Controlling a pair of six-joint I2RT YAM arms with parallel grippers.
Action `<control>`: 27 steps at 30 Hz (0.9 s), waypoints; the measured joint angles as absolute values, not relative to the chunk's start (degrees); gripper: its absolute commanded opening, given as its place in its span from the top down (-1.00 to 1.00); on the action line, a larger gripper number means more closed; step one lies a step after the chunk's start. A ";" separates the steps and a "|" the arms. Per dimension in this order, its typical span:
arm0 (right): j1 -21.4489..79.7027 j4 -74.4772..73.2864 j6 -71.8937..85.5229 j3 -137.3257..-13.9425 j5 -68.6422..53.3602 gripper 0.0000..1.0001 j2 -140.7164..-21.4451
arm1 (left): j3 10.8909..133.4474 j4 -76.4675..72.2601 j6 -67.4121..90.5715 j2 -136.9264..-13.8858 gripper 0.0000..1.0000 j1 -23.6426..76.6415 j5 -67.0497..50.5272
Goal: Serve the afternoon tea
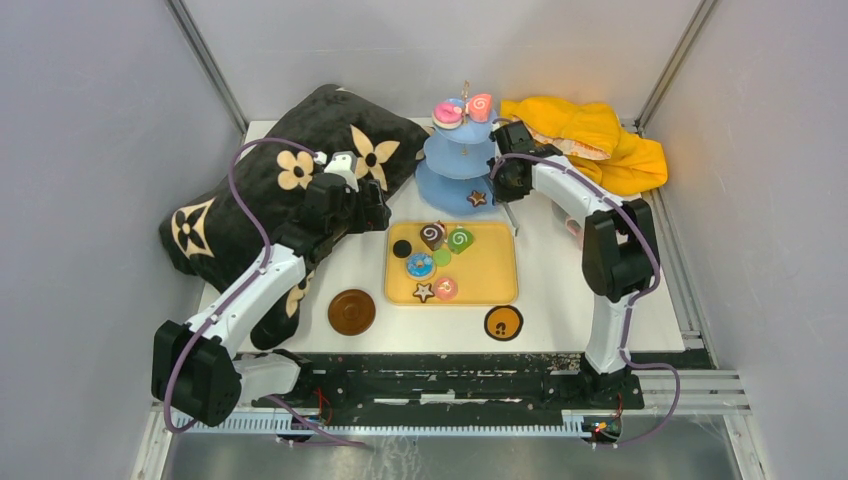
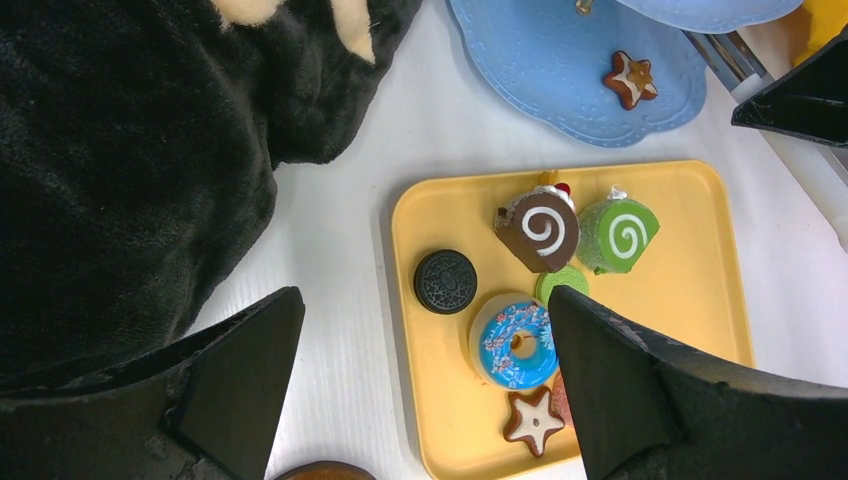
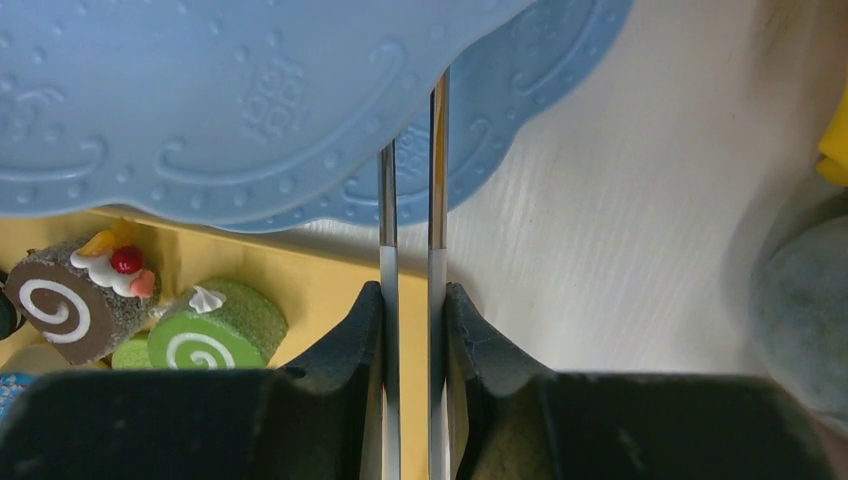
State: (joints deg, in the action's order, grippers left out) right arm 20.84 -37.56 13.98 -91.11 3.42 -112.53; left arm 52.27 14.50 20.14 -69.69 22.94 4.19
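Steel blades of the tongs (image 3: 387,230) sit pinched between the fingers of the right gripper (image 3: 410,300). Their long axis runs straight up the frame, tips hidden under a tier of the light-blue stand (image 3: 200,100). The toy sweets lie lower left of the tongs on the yellow tray (image 1: 495,285): brown swirl roll (image 3: 60,305), green roll (image 3: 210,330). One star biscuit (image 1: 478,198) is on the bottom tier. The left gripper (image 2: 422,300) hangs open and empty just off the tray's upper left corner, nearer the sweets.
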 measured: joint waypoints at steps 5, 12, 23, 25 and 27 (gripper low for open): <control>20.84 -37.08 13.34 -92.71 2.55 0.89 -114.30 | 52.27 14.57 20.14 -69.69 -0.98 22.94 4.36; 20.84 -36.29 13.13 -92.42 2.09 0.51 -114.45 | 52.27 14.70 20.14 -69.69 -0.98 22.94 4.38; 20.82 -33.58 13.10 -90.24 1.48 0.13 -114.37 | 52.27 14.70 20.14 -69.71 -0.99 22.94 4.36; 20.82 -33.23 13.15 -89.60 1.45 0.10 -114.15 | 52.27 14.70 20.14 -69.71 -0.99 22.94 4.34; 20.82 -32.97 13.15 -88.77 1.43 0.07 -113.78 | 52.27 14.70 20.14 -69.71 -0.98 22.94 4.34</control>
